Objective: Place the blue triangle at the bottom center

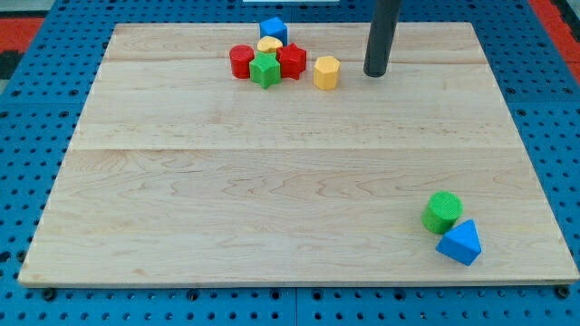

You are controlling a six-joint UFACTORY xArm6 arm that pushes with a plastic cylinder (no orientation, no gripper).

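The blue triangle (460,242) lies near the board's bottom right corner. A green cylinder (442,211) touches it on its upper left side. My tip (376,73) rests on the board near the view's top, right of centre, far from the blue triangle. It stands a short way right of a yellow hexagon block (326,71), apart from it.
A cluster sits at the top centre: a blue cube (274,30), a yellow block (269,45), a red cylinder (241,62), a green star-like block (265,70) and a red block (292,61). The wooden board (272,181) lies on a blue pegboard.
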